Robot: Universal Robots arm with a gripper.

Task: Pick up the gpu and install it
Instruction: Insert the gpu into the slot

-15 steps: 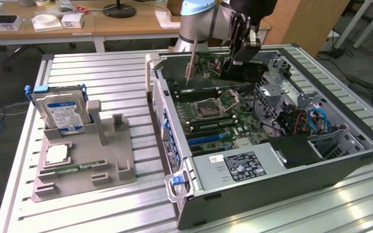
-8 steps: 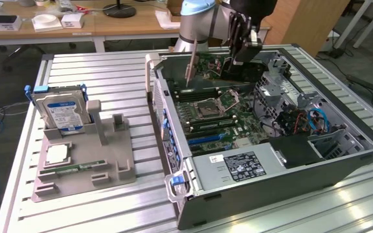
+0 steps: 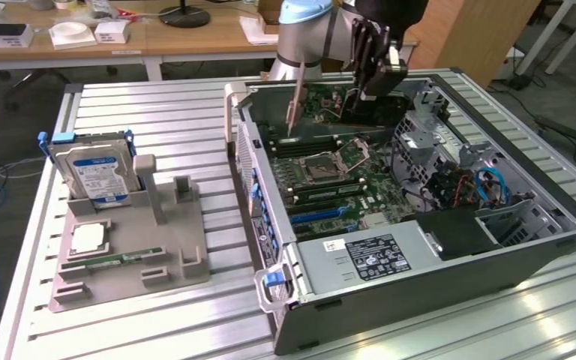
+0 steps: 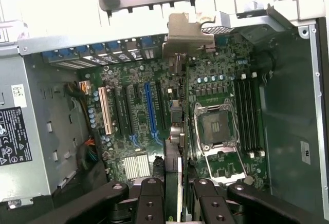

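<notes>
The arm's gripper (image 4: pixel 177 190) is clamped on the gpu (image 4: pixel 176 116), holding the card edge-on between its two fingers (image 4: pixel 153 185) over the motherboard (image 4: pixel 133 131) inside the open case (image 3: pixel 528 259). The card lies between the expansion slots (image 4: pixel 150 108) and the CPU socket (image 4: pixel 215 129), its silver bracket (image 4: pixel 190 34) close to the case wall. On the table (image 3: pixel 148 112), to the exterior view's left, a hard drive (image 3: pixel 93 174) stands upright in a grey holder (image 3: pixel 158 255).
</notes>
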